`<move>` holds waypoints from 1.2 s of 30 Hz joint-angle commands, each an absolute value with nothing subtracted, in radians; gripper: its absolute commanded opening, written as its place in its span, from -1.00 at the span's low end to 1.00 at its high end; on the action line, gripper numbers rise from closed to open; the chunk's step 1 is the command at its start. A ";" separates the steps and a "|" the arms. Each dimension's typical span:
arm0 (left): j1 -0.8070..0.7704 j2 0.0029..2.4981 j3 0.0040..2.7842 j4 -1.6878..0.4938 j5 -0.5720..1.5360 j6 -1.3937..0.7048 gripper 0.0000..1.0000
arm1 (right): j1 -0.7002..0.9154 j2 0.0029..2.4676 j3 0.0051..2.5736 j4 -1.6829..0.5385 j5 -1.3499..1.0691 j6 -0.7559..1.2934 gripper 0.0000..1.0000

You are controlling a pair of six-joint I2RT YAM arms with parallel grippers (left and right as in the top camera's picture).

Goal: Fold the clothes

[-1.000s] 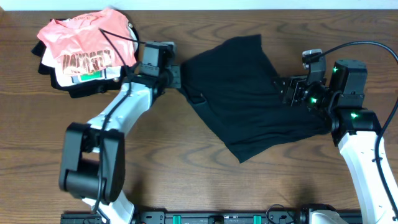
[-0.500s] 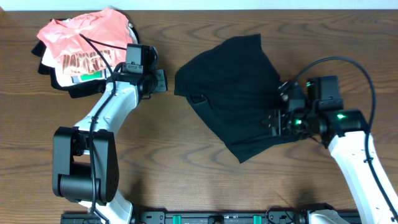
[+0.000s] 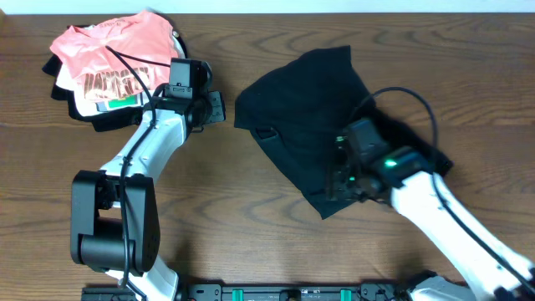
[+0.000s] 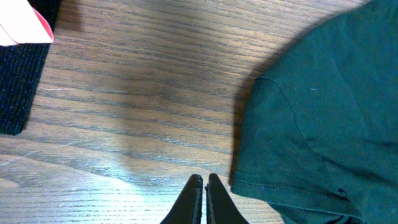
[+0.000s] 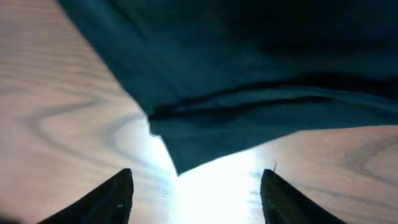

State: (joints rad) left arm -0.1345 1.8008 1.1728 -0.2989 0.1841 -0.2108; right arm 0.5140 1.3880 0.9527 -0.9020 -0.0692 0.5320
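Across the brown wood-grain table (image 3: 251, 238), both arms had shifted within the last second. The left arm (image 3: 155, 146) had drawn back from the left edge of the limp, plain black soft-fabric garment (image 3: 305, 100), and the right arm (image 3: 435, 201) had swung from its right side over to its near corner (image 3: 321, 206). The garment lay spread and rumpled at mid-table, unfolded, well apart from the salmon-pink shirt with dark lettering (image 3: 109, 50) at the far left. We judged this an early step: getting into place for a first fold. The left gripper (image 4: 204, 186) was clenched on nothing, just beside the hem. The right gripper (image 5: 196, 177) was released and empty, jaws wide, hovering over that corner. The next move, we reckoned, called for lowering onto the corner, pinching the cloth, and carrying it over the garment's body. In the overhead view the right arm hid part of the garment's right half and its own fingers. The right wrist view was blurred and washed out by a bright reflection off the wood, so we could not tell how many layers met at the corner. Nor could we make out sleeves or a collar.
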 commanded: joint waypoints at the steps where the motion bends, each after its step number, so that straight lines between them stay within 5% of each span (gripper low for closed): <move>1: -0.134 1.782 1.177 -0.300 0.183 -0.224 -0.88 | 0.572 1.485 0.939 -0.853 0.037 0.654 0.33; 15: -0.134 1.782 1.177 -0.321 0.183 -0.223 -0.88 | 0.591 1.702 0.939 -0.806 0.001 0.657 0.42; 36: -0.134 1.783 1.177 -0.321 0.183 -0.224 -0.88 | 0.590 1.704 0.897 -0.712 -0.005 0.612 0.21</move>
State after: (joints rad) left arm -0.1345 1.8008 1.1728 -0.3164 0.1841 -0.2138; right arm 0.5812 1.7004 0.9211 -0.7189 -0.0040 0.6247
